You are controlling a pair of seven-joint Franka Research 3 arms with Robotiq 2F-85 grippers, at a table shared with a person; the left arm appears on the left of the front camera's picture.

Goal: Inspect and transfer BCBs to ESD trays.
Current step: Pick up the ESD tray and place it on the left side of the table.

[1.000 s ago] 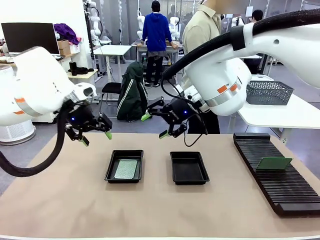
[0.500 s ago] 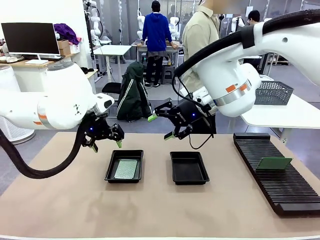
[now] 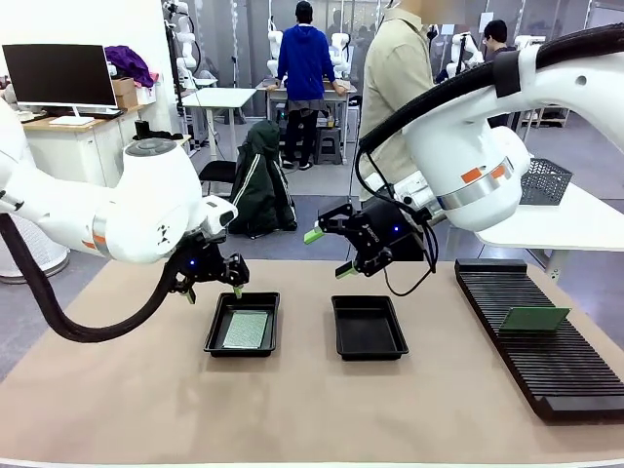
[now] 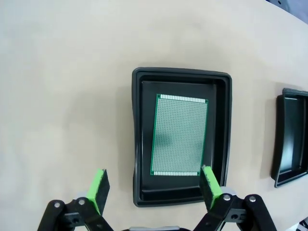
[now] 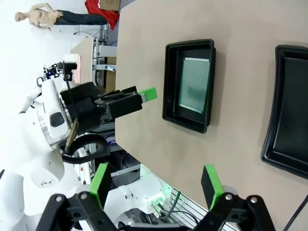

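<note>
Beige table (image 3: 117, 390), cluttered lab behind. A pale-green dotted BCB (image 3: 245, 329) lies flat inside the left ESD tray (image 3: 213, 336). Left gripper (image 3: 214, 292) and right gripper (image 3: 329, 253) hover spread wide, empty.

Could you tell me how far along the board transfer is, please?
Done: one BCB lies flat in the left ESD tray. In hand: nothing; both tools are open, the left tool hovering by that tray, the right tool near the right ESD tray, which is empty. Left: a second BCB stands on the rack.
</note>
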